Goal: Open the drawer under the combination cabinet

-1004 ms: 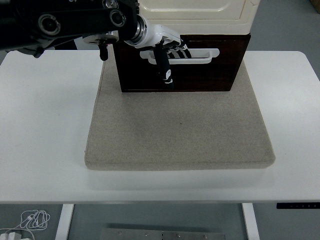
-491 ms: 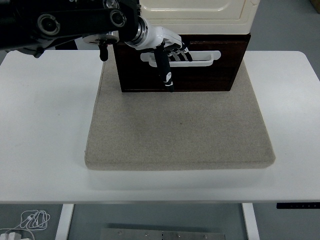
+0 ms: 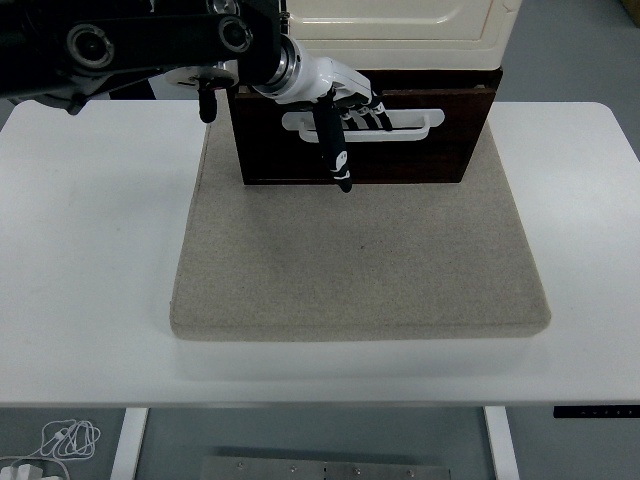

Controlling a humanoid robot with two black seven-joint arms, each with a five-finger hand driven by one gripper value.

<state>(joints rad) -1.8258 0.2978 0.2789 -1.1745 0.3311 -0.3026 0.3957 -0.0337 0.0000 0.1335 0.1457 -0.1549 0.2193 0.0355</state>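
Only the left hand [image 3: 345, 105] hooks the drawer [image 3: 360, 135] handle [image 3: 415, 123] above the mat [image 3: 360, 260].

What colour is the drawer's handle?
White, against the dark brown drawer; handle shows in the head view.

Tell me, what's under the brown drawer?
The drawer sits on a beige mat, which lies on the white table. The left hand hooks its handle. The drawer's inside is hidden.

White table [image 3: 90, 250] filling most of the frame. Beige mat [image 3: 360, 260] lying flat at frame centre, covering the table's middle. Grey floor [image 3: 590, 50] showing at upper right. Bundle of white cable [image 3: 65, 438] lying at lower left below the table's near edge. Table leg [image 3: 128, 445] standing beside it.
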